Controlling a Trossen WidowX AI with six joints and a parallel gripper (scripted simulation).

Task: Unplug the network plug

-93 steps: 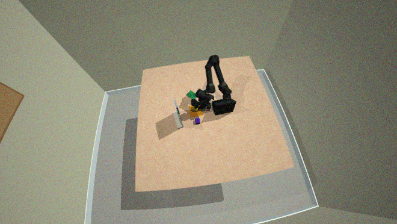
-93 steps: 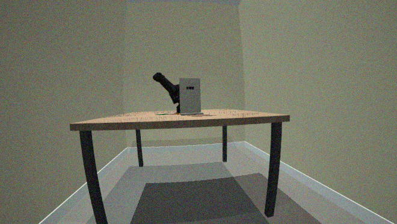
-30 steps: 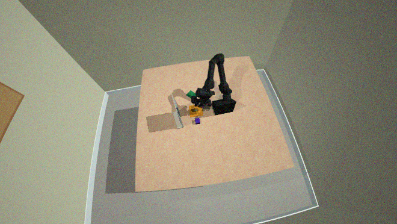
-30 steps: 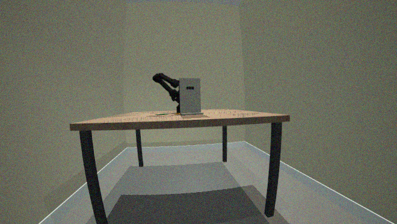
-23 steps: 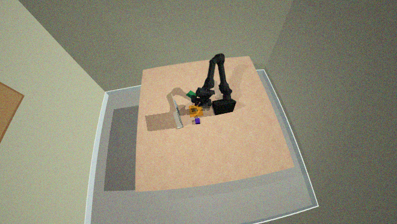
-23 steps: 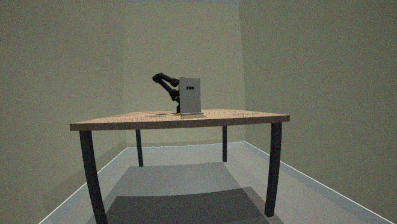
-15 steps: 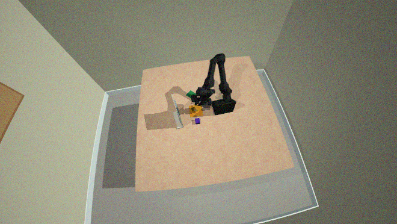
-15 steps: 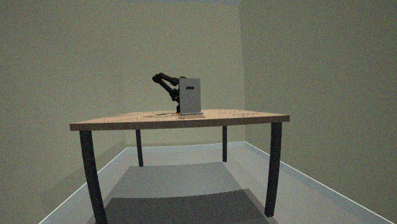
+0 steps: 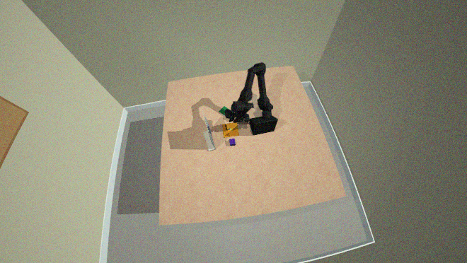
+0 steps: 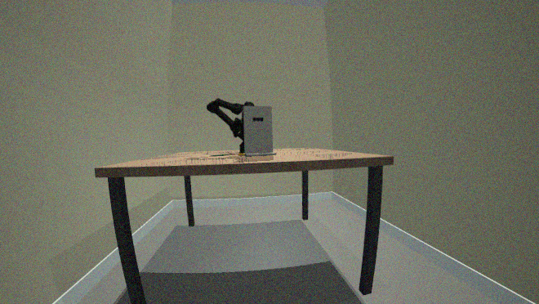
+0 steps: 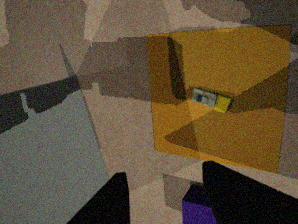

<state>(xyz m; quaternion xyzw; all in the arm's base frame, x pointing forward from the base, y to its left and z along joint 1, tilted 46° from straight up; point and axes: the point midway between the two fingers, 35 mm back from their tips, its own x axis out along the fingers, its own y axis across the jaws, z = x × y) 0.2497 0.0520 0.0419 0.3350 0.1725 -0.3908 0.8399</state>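
The plug, pale grey with a yellow end, lies inside the orange marked square in the wrist view. Its tab cannot be made out clearly. My gripper is partly open, with nothing between the fingers. The fingers are apart from the plug, which shows beyond them in the wrist view. The grey upright panel stands at the left in the wrist view. In the exterior view it hides the gripper's fingers and the square. The socket's front is not clearly seen.
A purple block stands near the square, partly behind a finger in the wrist view. A green patch lies on the table beside the arm's hand. The arm's base stands right of the square in the top view.
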